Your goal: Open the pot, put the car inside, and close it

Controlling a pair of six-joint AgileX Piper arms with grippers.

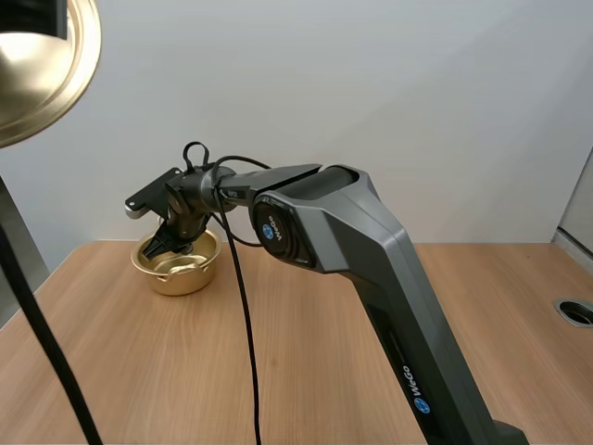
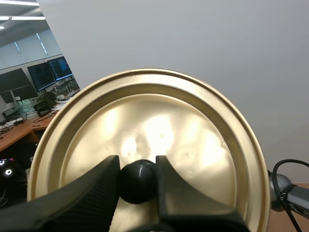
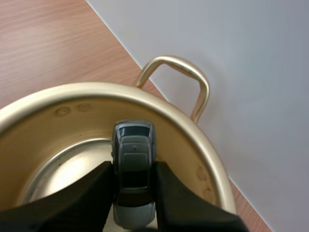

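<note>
A small gold pot [image 1: 176, 269] stands lidless on the wooden table at the back left. My right gripper [image 1: 174, 243] reaches down into its mouth. In the right wrist view its fingers [image 3: 96, 191] pinch a small grey toy car [image 3: 133, 166] inside the pot [image 3: 193, 145], above the shiny bottom. The gold lid [image 1: 37, 65] hangs high at the upper left. In the left wrist view my left gripper [image 2: 137, 181] is shut on the lid's black knob [image 2: 138, 180], and the lid [image 2: 159, 130] faces the camera.
The wooden table [image 1: 306, 352] stretches wide in front of and to the right of the pot. A round cable hole [image 1: 576, 311] sits near the table's right edge. A pale wall stands just behind the pot.
</note>
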